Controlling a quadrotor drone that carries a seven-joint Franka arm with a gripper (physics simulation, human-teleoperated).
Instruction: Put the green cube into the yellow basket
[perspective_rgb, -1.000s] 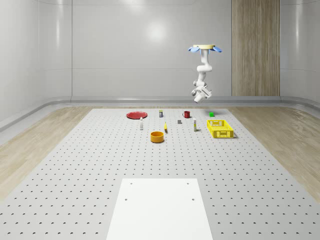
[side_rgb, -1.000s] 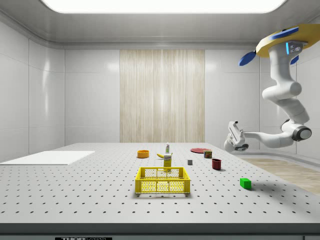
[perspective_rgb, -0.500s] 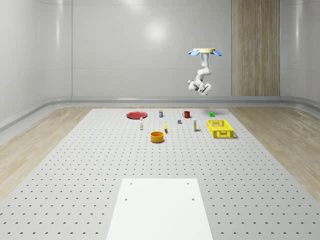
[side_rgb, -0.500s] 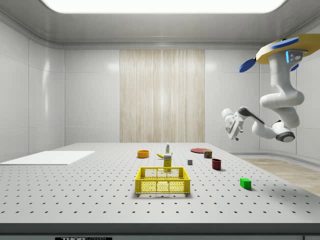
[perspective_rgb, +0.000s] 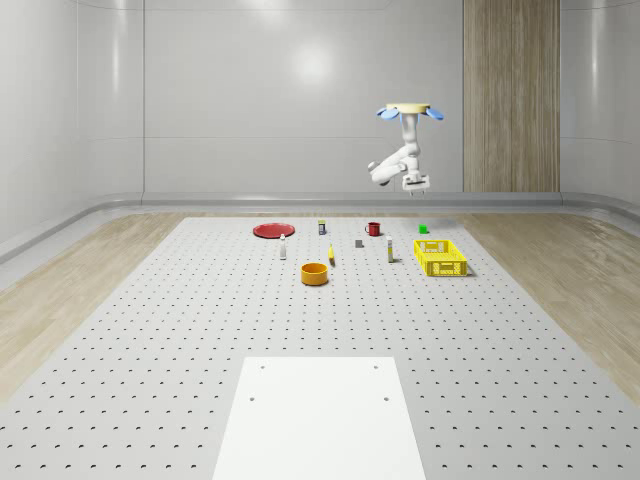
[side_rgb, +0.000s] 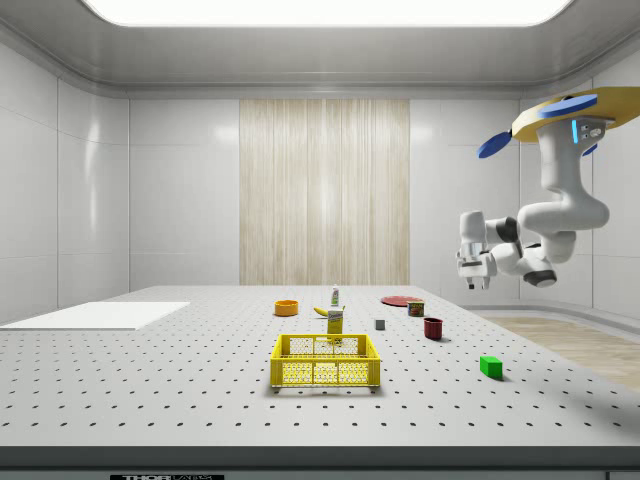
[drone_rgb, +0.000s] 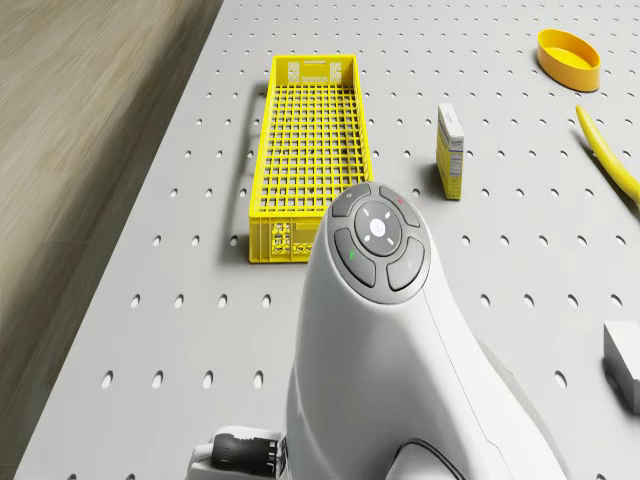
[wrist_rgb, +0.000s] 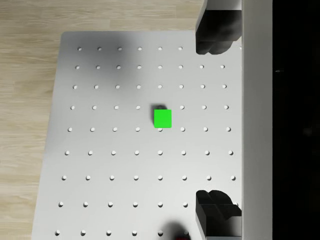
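The green cube (perspective_rgb: 423, 229) (side_rgb: 490, 366) lies on the perforated table near its far right corner. The yellow basket (perspective_rgb: 440, 258) (side_rgb: 326, 362) (drone_rgb: 305, 150) stands nearer, with nothing visible in it. The drone (perspective_rgb: 410, 110) (side_rgb: 560, 105) hovers high over that far right area. The arm is folded beneath the drone. The gripper (perspective_rgb: 413, 186) (side_rgb: 472, 283) points down, well above the table. In the wrist view the gripper (wrist_rgb: 215, 121) is open and holds nothing. There the cube (wrist_rgb: 162, 118) sits far below, a little aside from the gap between the fingers (wrist_rgb: 217, 35).
A red mug (perspective_rgb: 373, 229), grey block (perspective_rgb: 359, 243), small box (perspective_rgb: 389, 251) (drone_rgb: 450, 150), banana (perspective_rgb: 331, 256) (drone_rgb: 610, 150), orange bowl (perspective_rgb: 315, 273) (drone_rgb: 568, 55) and red plate (perspective_rgb: 273, 230) are spread left of the basket. A white sheet (perspective_rgb: 320, 415) lies at the near end. Wooden floor borders the table.
The arm has folded upward and the gripper has risen and swung from pointing sideways to pointing down. The cube and basket have not moved.
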